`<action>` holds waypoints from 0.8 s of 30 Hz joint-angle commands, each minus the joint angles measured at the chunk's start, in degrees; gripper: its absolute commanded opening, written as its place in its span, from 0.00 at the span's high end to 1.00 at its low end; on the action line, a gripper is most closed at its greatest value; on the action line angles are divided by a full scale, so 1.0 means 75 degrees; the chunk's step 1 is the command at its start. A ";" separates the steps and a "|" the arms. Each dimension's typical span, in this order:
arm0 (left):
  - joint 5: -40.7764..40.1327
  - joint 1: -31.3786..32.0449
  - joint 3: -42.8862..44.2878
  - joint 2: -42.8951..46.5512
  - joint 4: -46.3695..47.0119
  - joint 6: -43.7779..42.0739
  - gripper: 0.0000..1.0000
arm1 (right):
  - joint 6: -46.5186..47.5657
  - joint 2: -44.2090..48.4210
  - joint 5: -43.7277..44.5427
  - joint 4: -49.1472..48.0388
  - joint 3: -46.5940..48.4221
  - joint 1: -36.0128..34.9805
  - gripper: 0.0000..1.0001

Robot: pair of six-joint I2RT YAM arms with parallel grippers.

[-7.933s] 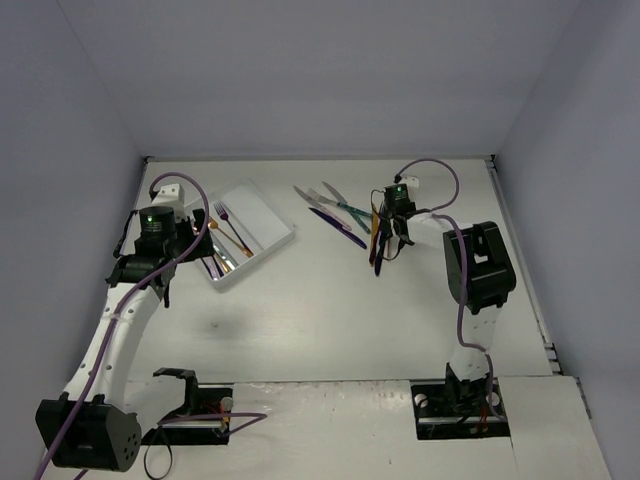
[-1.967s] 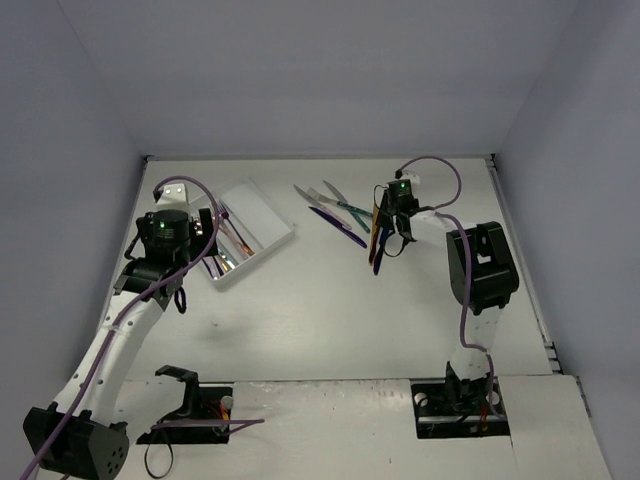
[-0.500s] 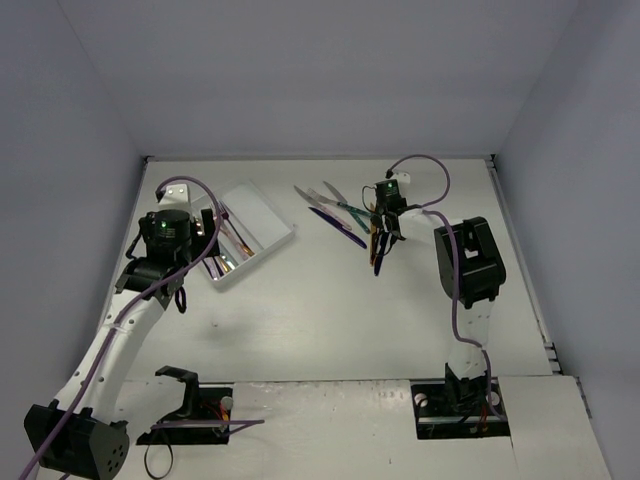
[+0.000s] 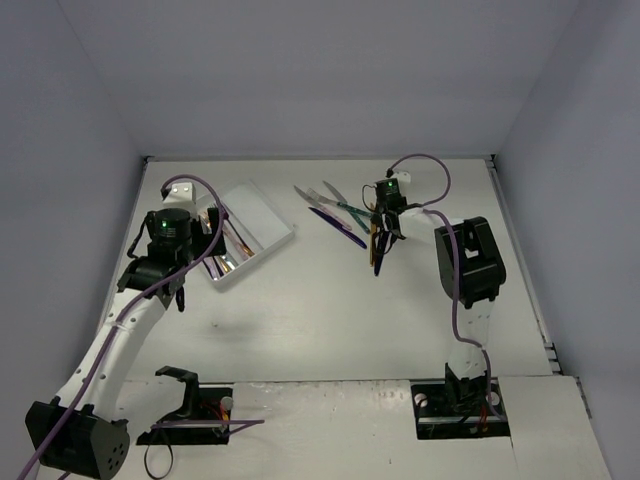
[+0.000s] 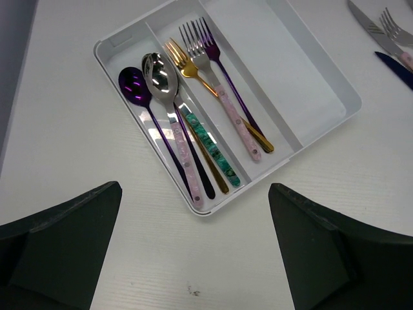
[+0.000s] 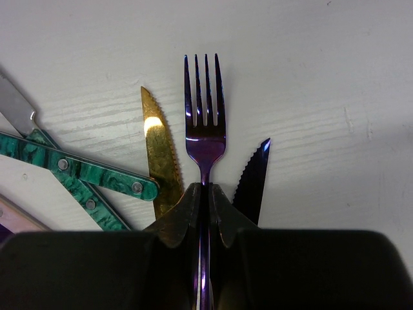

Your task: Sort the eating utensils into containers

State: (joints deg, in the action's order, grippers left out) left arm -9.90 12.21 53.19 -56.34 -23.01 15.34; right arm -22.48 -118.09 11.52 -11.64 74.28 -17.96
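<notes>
Right claw [image 6: 205, 191] has clamped purple fork [image 6: 205, 139] between knives [image 6: 159, 150].

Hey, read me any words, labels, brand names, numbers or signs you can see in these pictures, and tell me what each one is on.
None can be read in any view.
The white tray is plain.
The green handle carries only rivets and marbling, as do the others.
The purple fork shows no stamp.
The top view shows only a green light on the left arm, no lettering.
</notes>
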 commanded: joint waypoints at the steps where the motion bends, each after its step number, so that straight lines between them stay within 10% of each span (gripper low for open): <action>1: 0.1262 -0.0045 -0.0058 0.0011 0.0982 -0.0033 0.03 | -0.0009 0.1467 -0.0103 -0.0065 0.0051 -0.0117 1.00; 8: 0.3664 0.0297 -0.0219 -0.0164 0.2162 0.1138 0.03 | -0.0049 0.2979 -0.0293 -0.0071 -0.0487 -0.0884 1.00; 24: 0.3382 0.3084 0.0159 -0.1914 0.4258 0.3001 0.15 | -0.1508 0.4928 -0.0821 -0.1621 -0.2167 -0.2582 1.00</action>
State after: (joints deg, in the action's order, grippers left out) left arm 14.62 33.30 50.96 -69.15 1.11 33.74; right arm -30.15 -85.27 5.69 -15.30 58.61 -35.50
